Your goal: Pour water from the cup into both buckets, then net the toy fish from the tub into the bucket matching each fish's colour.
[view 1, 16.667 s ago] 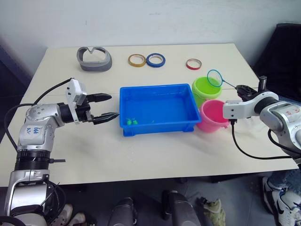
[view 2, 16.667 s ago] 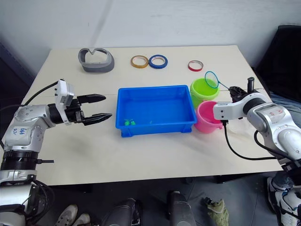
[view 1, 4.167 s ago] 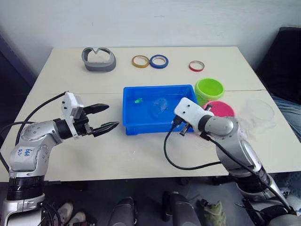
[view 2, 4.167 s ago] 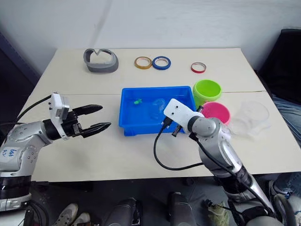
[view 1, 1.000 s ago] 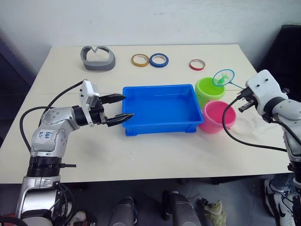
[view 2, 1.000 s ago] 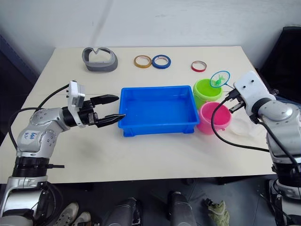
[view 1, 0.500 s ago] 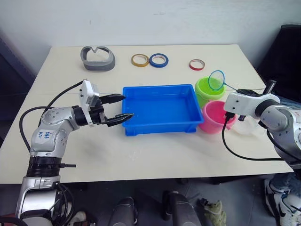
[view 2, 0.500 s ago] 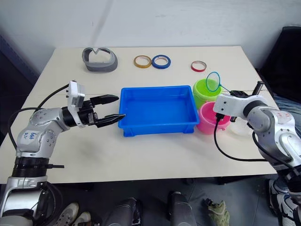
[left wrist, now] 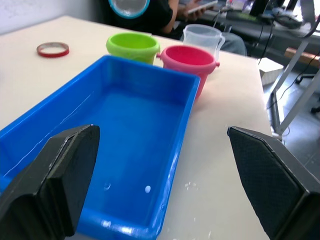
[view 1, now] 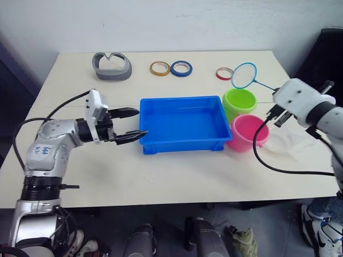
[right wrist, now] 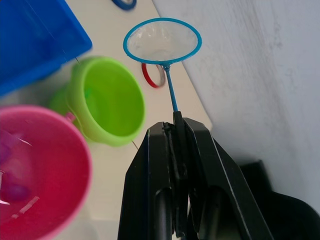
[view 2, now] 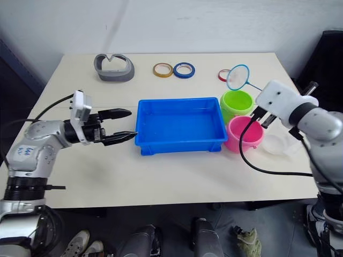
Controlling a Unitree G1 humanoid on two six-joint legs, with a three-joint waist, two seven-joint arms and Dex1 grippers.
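The blue tub (view 1: 182, 100) sits mid-table, holding water. My left gripper (view 1: 140, 123) is open at its left end, one finger (left wrist: 55, 182) on each side of the near corner. To the tub's right stand the lime green bucket (view 1: 239, 101) and, nearer me, the pink bucket (view 1: 247, 133). The clear cup (view 1: 292, 140) stands right of the pink one. My right gripper (right wrist: 176, 125) is shut on the net's thin handle. The blue-rimmed hoop (view 1: 244, 75) hangs empty above and beyond the green bucket. The toy fish show dimly in the buckets.
At the table's far side lie a grey curved object (view 1: 111, 66) and yellow (view 1: 157, 68), blue (view 1: 179, 68) and red (view 1: 224, 73) tape rings. A black cable (view 1: 268, 163) droops from my right wrist over the table. A person in black sits off the right edge.
A second ago the net held a green fish over the green bucket; it then tipped there, and now it has risen empty, up and away. The left gripper has barely moved.
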